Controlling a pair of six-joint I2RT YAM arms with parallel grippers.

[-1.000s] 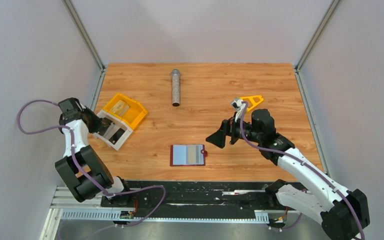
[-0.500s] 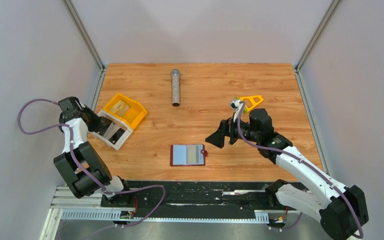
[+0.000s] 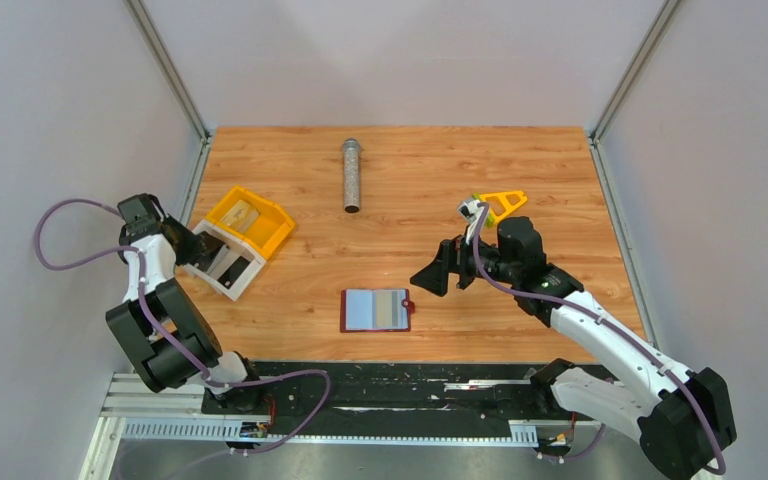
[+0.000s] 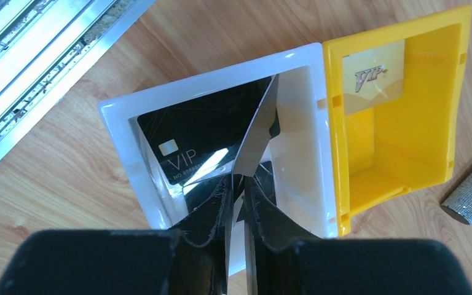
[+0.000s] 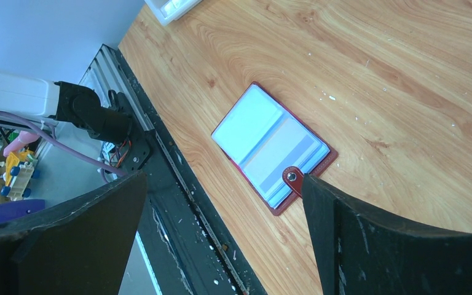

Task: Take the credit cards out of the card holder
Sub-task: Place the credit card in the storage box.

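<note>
The dark-red card holder (image 3: 376, 310) lies open and flat near the table's front edge, blue-grey pockets up (image 5: 273, 147). My right gripper (image 3: 440, 272) hovers wide open to its right, nothing between the fingers (image 5: 222, 177). My left gripper (image 3: 200, 246) points into the white tray (image 4: 117, 110). Its jaws stand a narrow slit apart, and a thin grey card (image 4: 259, 135) stands edge-on between them with light beside it. A black VIP card (image 4: 196, 141) lies in the white tray. A tan-gold VIP card (image 4: 375, 77) leans in the yellow tray (image 4: 399, 27).
A grey metal cylinder (image 3: 351, 175) lies at the back centre. An orange triangular piece (image 3: 505, 203) sits behind the right arm. The black rail (image 3: 380, 385) runs along the near edge, and an aluminium frame (image 4: 37, 61) borders the table on the left.
The left jaws have parted slightly around the grey card over the white tray. The right arm has shifted a little; the card holder has not moved.
</note>
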